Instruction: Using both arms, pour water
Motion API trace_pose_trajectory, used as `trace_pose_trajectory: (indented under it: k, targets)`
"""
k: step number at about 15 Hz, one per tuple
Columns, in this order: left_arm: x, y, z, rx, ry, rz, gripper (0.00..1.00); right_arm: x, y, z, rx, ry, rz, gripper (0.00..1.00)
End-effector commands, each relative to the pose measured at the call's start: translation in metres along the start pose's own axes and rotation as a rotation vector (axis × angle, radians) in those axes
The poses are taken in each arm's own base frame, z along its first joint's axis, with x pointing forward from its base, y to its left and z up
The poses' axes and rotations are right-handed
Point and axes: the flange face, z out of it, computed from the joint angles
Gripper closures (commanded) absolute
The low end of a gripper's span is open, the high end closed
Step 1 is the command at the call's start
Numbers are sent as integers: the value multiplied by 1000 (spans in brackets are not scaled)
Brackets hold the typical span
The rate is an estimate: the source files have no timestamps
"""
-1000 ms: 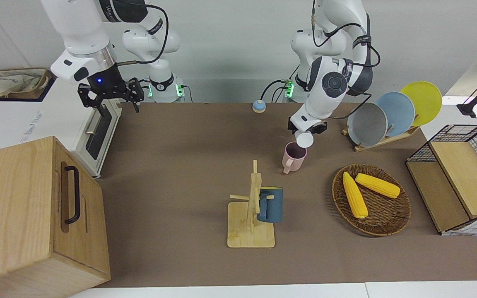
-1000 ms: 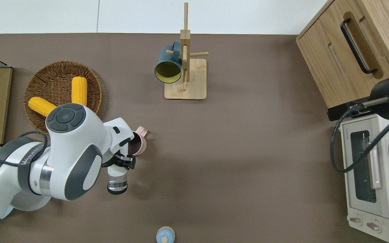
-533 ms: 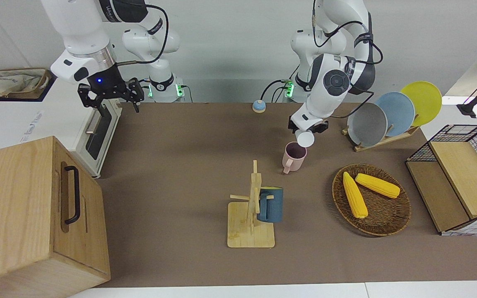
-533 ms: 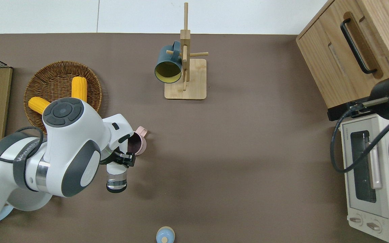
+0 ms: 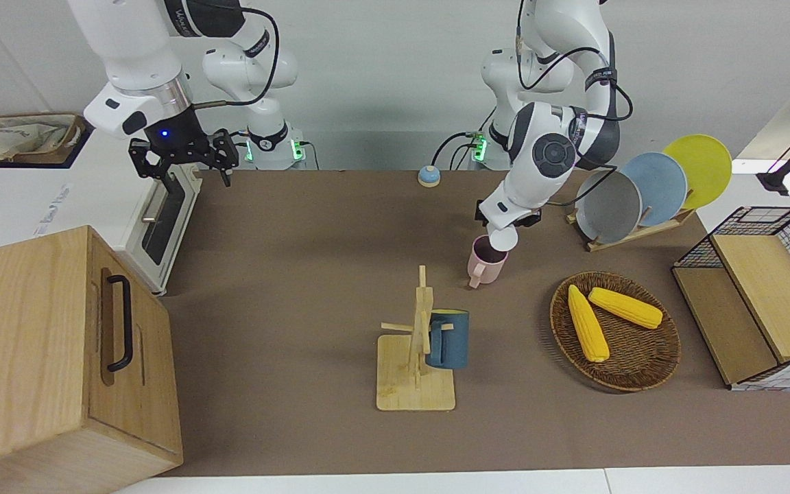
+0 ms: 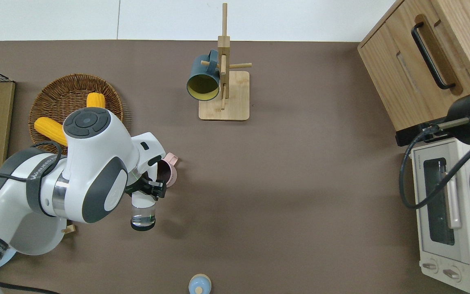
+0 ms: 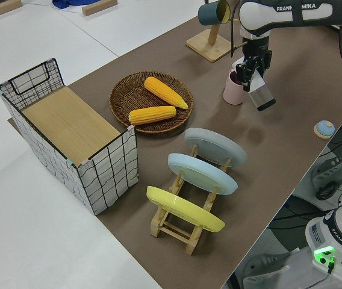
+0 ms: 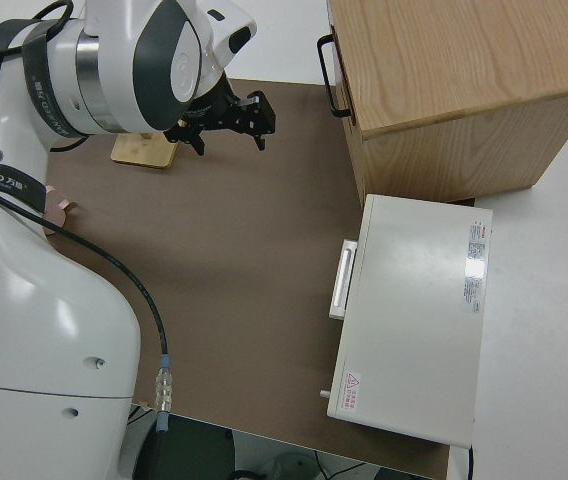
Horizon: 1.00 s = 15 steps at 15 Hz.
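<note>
My left gripper (image 6: 150, 189) is shut on a clear glass (image 6: 142, 213). It holds the glass tilted on its side, with the mouth at the rim of a pink mug (image 6: 169, 173). The mug stands upright on the brown table mat. In the front view the glass's white mouth (image 5: 503, 238) overlaps the mug (image 5: 484, 266), and the left gripper (image 5: 509, 221) is just above it. The left side view shows the glass (image 7: 262, 95) slanting down away from the mug (image 7: 232, 90). My right arm is parked, with its gripper (image 5: 184, 159) open and empty.
A wooden mug tree (image 6: 223, 94) carries a dark blue mug (image 6: 202, 77). A wicker basket (image 5: 642, 357) holds two corn cobs. There is also a plate rack (image 5: 642, 189), a wire crate (image 5: 758, 295), a wooden cabinet (image 5: 45, 357), a toaster oven (image 6: 447, 212) and a small blue knob (image 6: 199, 283).
My left arm has barely moved and still holds the tilted glass at the mug's rim. The right arm has not moved.
</note>
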Motion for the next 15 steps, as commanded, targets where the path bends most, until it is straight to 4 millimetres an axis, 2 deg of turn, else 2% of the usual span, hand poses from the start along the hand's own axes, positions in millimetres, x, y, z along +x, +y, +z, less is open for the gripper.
trace_pose_trajectory:
  k: [1, 4, 15]
  targets:
    - [-3, -1, -17, 23, -20, -13, 996, -3, 1, -4, 12, -1, -18, 11]
    - [-7, -3, -22, 24, -49, -17, 999, -3, 0, -4, 12, -1, -20, 11]
    - [-6, -4, -18, 22, -67, -21, 999, -3, 0, -4, 12, -1, -20, 11]
